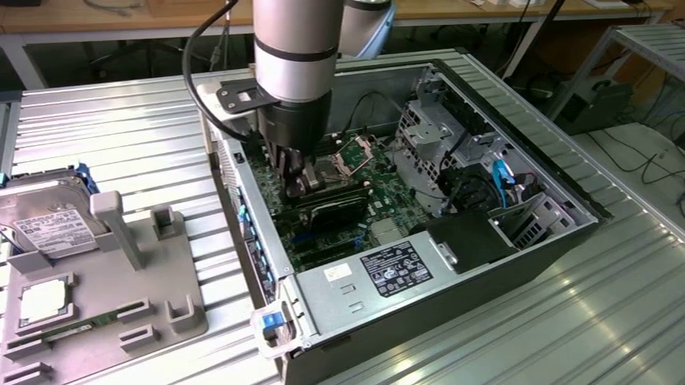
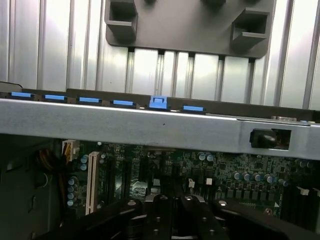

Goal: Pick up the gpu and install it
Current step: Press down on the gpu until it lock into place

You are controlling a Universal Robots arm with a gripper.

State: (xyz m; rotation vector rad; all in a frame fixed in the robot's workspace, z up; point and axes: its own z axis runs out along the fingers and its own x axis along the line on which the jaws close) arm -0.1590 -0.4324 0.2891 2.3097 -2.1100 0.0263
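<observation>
My gripper (image 1: 291,183) is lowered into the open computer case (image 1: 514,265), and its fingers (image 1: 287,164) are shut just above the green motherboard (image 1: 370,172). A dark flat card that looks like the gpu (image 1: 334,210) lies right beside and below the fingertips, running away from the case's rear wall. I cannot tell whether the fingers touch or pinch it. In the wrist view the two black fingers (image 2: 159,212) meet over the motherboard (image 2: 225,167), facing the rear wall (image 2: 125,127) with its blue clips (image 2: 158,102).
A grey parts holder (image 1: 150,305) stands at the exterior view's left with a hard drive (image 1: 48,228), a chip and a green stick in it; its tall posts (image 1: 112,228) hold nothing. The drive cage (image 1: 434,132), cables and power supply (image 1: 396,269) crowd the case.
</observation>
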